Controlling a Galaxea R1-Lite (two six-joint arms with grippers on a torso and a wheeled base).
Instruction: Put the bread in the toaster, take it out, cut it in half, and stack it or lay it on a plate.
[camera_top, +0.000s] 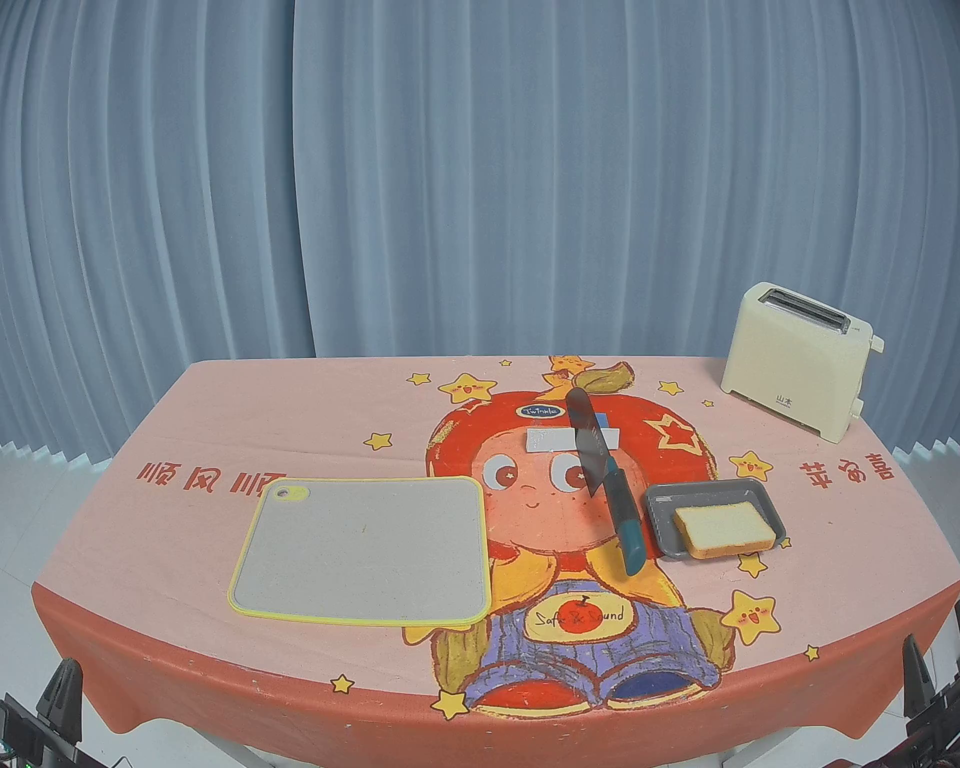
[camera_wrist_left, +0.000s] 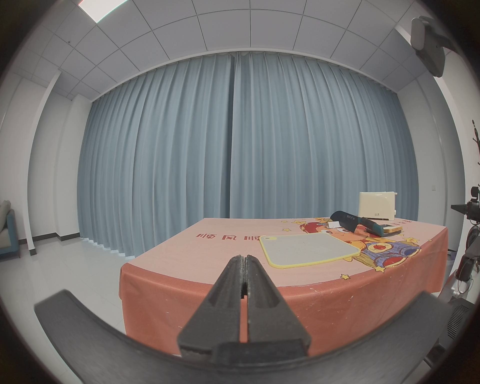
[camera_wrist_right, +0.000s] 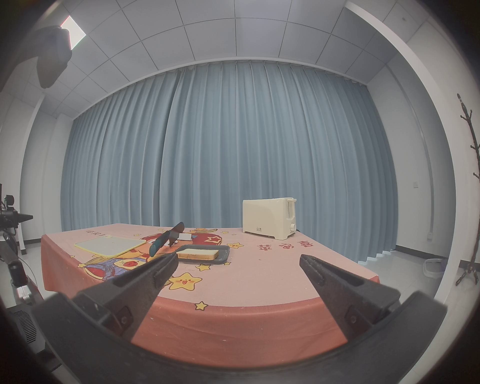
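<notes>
Your left gripper sat low, short of the table's near left edge, with its two black fingers pressed flat against each other and nothing held between them. Your right gripper waited off the table's near right side with its fingers spread wide apart, empty, and pointed across the cloth toward the bread. The slice of bread lay flat in a shallow grey tray on the right half of the table, fairly close to the near edge, and neither gripper touched it. Just to the left of that tray lay the knife, its teal handle toward you and its dark blade pointing away toward the curtain. The blade crossed over a small white block, and from the left wrist view it looked lifted off the cloth at that end. The cream toaster stood upright at the far right corner of the table, well apart from the tray, with its slot facing up. The grey cutting board with its yellow rim lay flat, left of the knife and near the front edge, its hanging hole at the far left corner. You had a pink cartoon tablecloth under everything and a blue-grey curtain hanging behind the table.
</notes>
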